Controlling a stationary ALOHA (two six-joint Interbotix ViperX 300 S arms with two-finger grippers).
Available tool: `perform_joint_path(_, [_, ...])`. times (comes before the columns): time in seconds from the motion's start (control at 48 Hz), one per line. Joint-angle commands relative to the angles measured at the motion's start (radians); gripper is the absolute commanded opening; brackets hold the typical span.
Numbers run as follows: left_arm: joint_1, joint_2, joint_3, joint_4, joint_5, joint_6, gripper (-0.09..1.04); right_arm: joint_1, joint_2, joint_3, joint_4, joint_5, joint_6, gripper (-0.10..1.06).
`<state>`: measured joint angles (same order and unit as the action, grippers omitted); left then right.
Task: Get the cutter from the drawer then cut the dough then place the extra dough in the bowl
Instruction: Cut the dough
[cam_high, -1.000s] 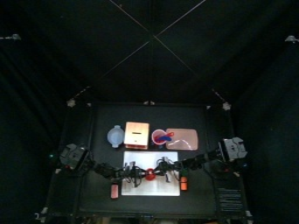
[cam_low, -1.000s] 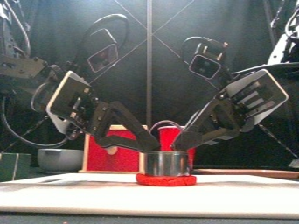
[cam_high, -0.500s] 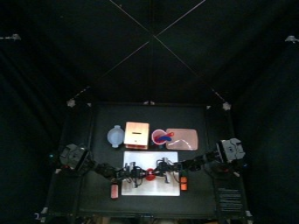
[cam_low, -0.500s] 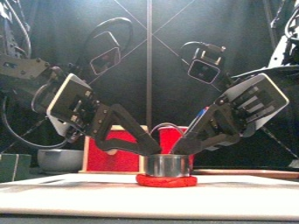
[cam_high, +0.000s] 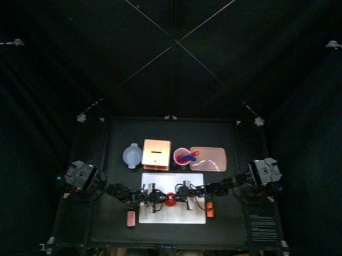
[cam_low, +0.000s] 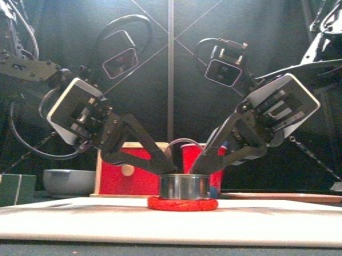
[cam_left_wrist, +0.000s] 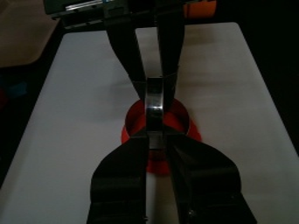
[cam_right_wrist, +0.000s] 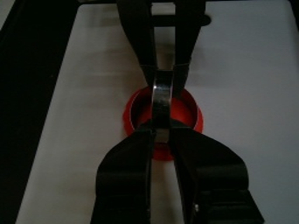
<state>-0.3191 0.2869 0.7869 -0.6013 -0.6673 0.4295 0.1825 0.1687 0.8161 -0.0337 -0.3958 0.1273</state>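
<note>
A flat red dough disc (cam_low: 183, 204) lies in the middle of the white cutting board (cam_low: 80, 222). The round metal cutter (cam_low: 185, 186) stands upright on it. My left gripper (cam_low: 162, 178) comes down from the left and is shut on the left side of the cutter's handle. My right gripper (cam_low: 210, 177) mirrors it from the right, shut on the right side. In the left wrist view the cutter's handle shows edge-on between both pairs of jaws, with dough (cam_left_wrist: 136, 131) around it. The right wrist view shows the same cutter (cam_right_wrist: 159, 98) and dough (cam_right_wrist: 193, 118). From above, both grippers meet over the board (cam_high: 167, 180).
Behind the board stand the blue-grey bowl (cam_high: 130, 155), the wooden box (cam_high: 158, 153) with its red drawer front (cam_low: 127, 172), and the pink tray (cam_high: 214, 160) beside the red cup (cam_high: 185, 157). A small orange-red thing (cam_high: 131, 216) lies off the board's left front corner.
Both arms have risen slightly. The cutter stays on the dough, still held from both sides.
</note>
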Motion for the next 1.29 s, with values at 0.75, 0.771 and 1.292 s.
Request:
perform_joint_path(0.75, [-0.009,-0.158,0.066,0.034,-0.129,-0.002,0.92,0.002,-0.118,-0.054,-0.011,0.189,0.003,0.57])
perform_joint_path(0.771, [-0.012,-0.155,0.069,0.026,-0.129,0.000,0.92,0.000,-0.117,-0.055,-0.009,0.192,0.008,0.58])
perform_joint_path(1.292, [-0.064,-0.037,0.032,-0.046,-0.117,0.000,0.87,-0.003,-0.126,-0.124,-0.003,0.342,0.008,0.82])
